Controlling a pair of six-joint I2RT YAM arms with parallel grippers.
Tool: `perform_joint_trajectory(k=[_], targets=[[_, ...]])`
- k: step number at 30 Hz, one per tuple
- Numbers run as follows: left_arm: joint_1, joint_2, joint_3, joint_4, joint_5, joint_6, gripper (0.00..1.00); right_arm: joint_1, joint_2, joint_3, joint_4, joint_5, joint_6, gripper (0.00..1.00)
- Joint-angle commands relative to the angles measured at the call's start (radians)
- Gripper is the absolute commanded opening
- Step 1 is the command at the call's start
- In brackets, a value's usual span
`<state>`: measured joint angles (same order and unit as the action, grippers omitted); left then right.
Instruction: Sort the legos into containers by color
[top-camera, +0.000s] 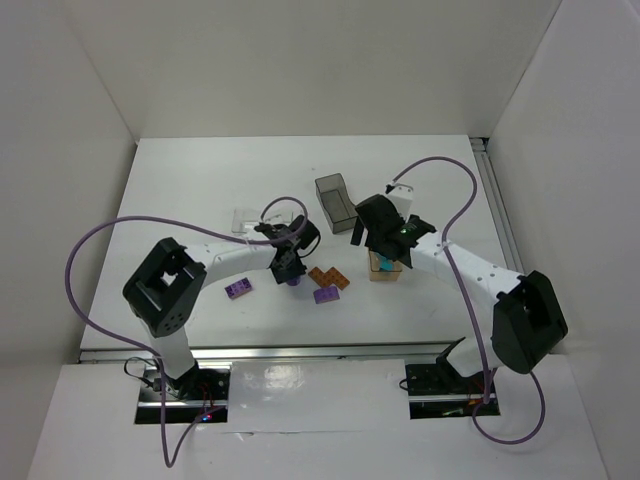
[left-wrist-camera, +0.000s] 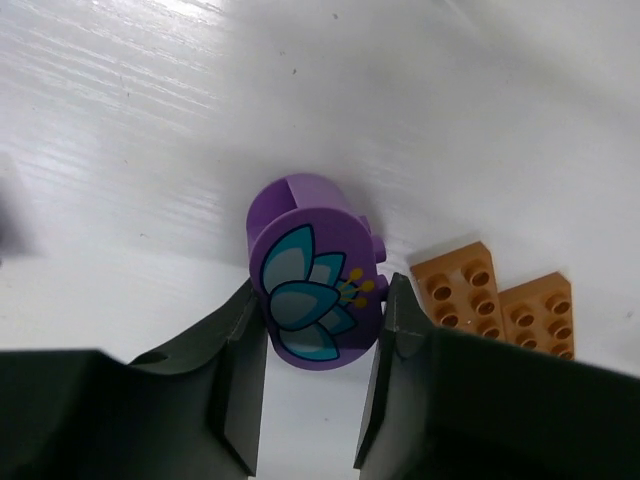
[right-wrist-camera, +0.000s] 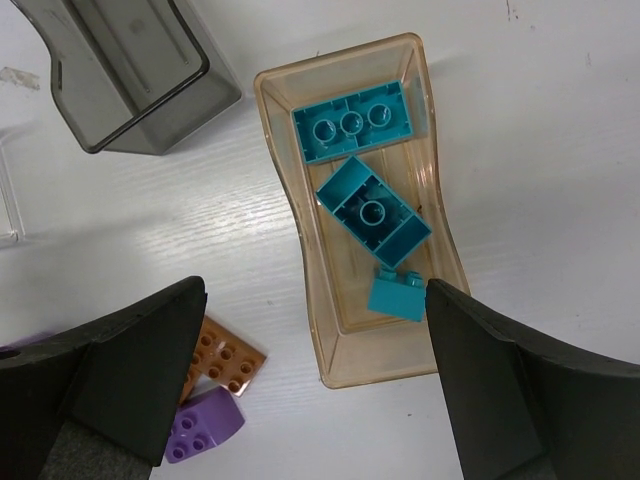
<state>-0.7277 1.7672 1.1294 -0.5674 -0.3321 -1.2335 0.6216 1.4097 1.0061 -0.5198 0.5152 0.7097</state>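
Here the left gripper has its jaws closed on the flat sides of a purple oval brick with a teal flower print. We cannot tell whether the brick rests on the table or is just off it. Two orange plates lie just to its right. From above, the clear box sits a little farther back on the left, and the grey box is farther back toward the right.

The right gripper is spread wide and holds nothing. It hangs over the tan box, which has three teal bricks inside.

We judge that teal is sorted and that the step in hand is the pick of a purple piece. Next we need a lift clear of the orange plates, then a carry to a box other than the tan one. The clear box is the nearer choice for this arm, and the release should come above its rim. Two more purple bricks are unsorted nearby.
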Motion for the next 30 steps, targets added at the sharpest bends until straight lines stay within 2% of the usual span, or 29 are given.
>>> perform_joint_trajectory(k=[1, 6, 11, 16, 18, 22, 24, 26, 27, 28, 29, 30], targets=[[-0.013, -0.012, 0.058, -0.063, -0.044, 0.052, 0.09, 0.009, 0.003, -0.004, -0.002, 0.008, -0.009, 0.98], [-0.001, -0.095, 0.135, -0.169, -0.154, 0.132, 0.09, 0.009, -0.046, -0.004, -0.011, 0.029, -0.009, 0.98], [0.134, -0.126, 0.196, -0.180, -0.115, 0.226, 0.09, 0.000, -0.078, -0.004, -0.029, 0.029, -0.018, 0.98], [0.256, -0.031, 0.304, -0.138, -0.027, 0.342, 0.10, 0.000, -0.078, -0.004, -0.039, 0.029, -0.018, 0.98], [0.280, 0.039, 0.345, -0.138, 0.020, 0.354, 0.10, 0.000, -0.078, 0.005, -0.039, 0.029, -0.018, 0.98], [0.301, 0.107, 0.409, -0.129, 0.030, 0.355, 0.11, -0.009, -0.078, 0.014, -0.049, 0.039, -0.027, 0.98], [0.312, 0.135, 0.432, -0.120, 0.047, 0.355, 0.18, -0.010, -0.078, 0.014, -0.049, 0.039, -0.036, 0.98], [0.312, 0.170, 0.461, -0.129, 0.059, 0.365, 0.34, -0.019, -0.078, 0.014, -0.049, 0.039, -0.036, 0.98], [0.312, 0.170, 0.461, -0.129, 0.059, 0.365, 0.54, -0.019, -0.078, 0.023, -0.058, 0.039, -0.036, 0.98], [0.312, 0.179, 0.470, -0.140, 0.070, 0.365, 0.64, -0.019, -0.078, 0.023, -0.059, 0.039, -0.036, 0.98], [0.312, 0.169, 0.471, -0.140, 0.070, 0.365, 0.67, -0.019, -0.078, 0.023, -0.059, 0.039, -0.036, 0.98], [0.312, 0.155, 0.455, -0.140, 0.070, 0.365, 0.83, -0.019, -0.078, 0.023, -0.059, 0.039, -0.036, 0.98]])
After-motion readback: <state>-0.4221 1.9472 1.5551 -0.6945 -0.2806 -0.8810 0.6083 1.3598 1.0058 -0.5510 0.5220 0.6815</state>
